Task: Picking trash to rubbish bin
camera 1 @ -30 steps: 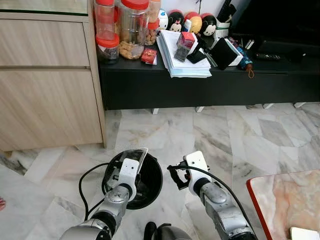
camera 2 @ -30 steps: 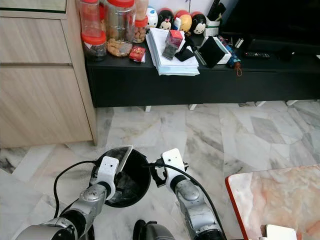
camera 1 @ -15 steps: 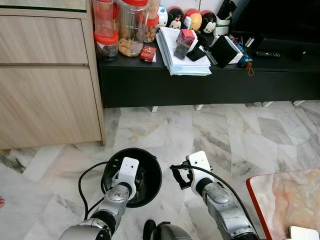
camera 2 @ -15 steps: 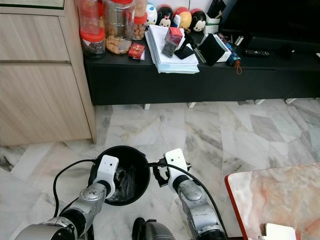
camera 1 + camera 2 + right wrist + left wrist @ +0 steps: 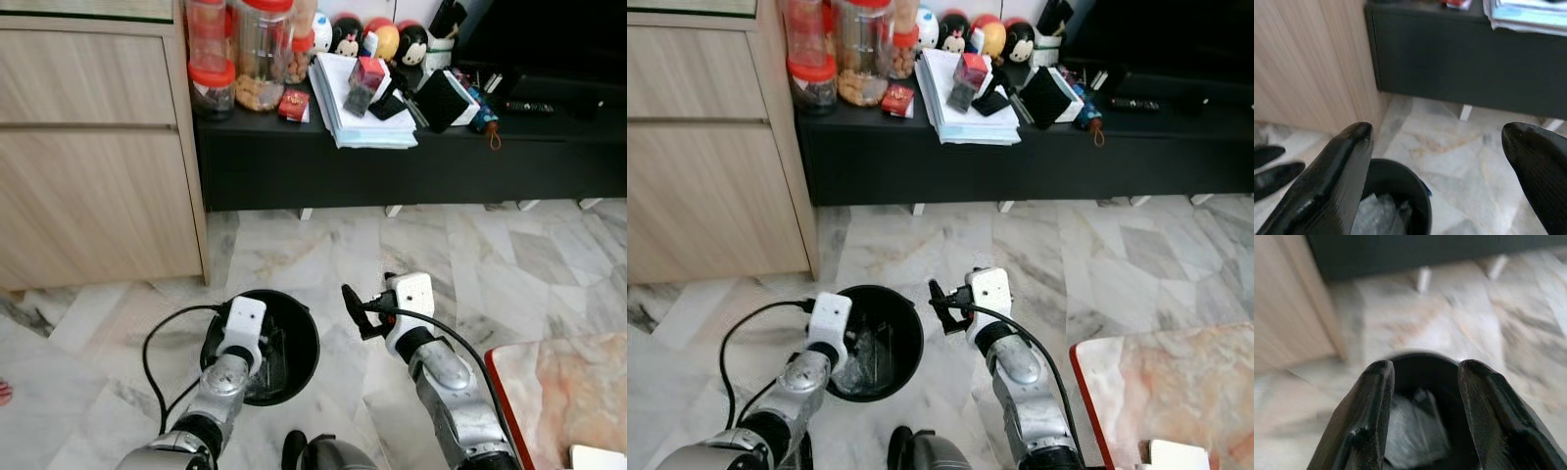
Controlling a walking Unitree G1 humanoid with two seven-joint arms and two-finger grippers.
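Standing on marble floor (image 5: 294, 245): black round rubbish bin (image 5: 298, 345), before a wooden cabinet (image 5: 88, 176) and a low black TV console (image 5: 392, 171). Contents: crumpled clear plastic trash (image 5: 862, 354), lying inside on the bin's bottom. Judged light, soft, crackly and slippery; likely to collapse under the fingers, so best pinched at a bunched fold, not a flat face. Bin itself judged stiff and light, easy to tip if knocked at the rim.

Left pincer (image 5: 1422, 396): poised over the bin's near-left rim, forearm reaching forward and slanting down, fingers parted moderately, nothing between them, bin mouth and plastic seen through the gap.

Right pincer (image 5: 355, 308): held just beside the bin on its right, above bare floor, forearm raised and angled forward-left, fingers spread wide, empty.

Console worktop load: red-lidded jars (image 5: 260, 44), stacked papers (image 5: 358, 113), toy figures (image 5: 377, 39). Pink marble worktop corner (image 5: 563, 392) at near right.
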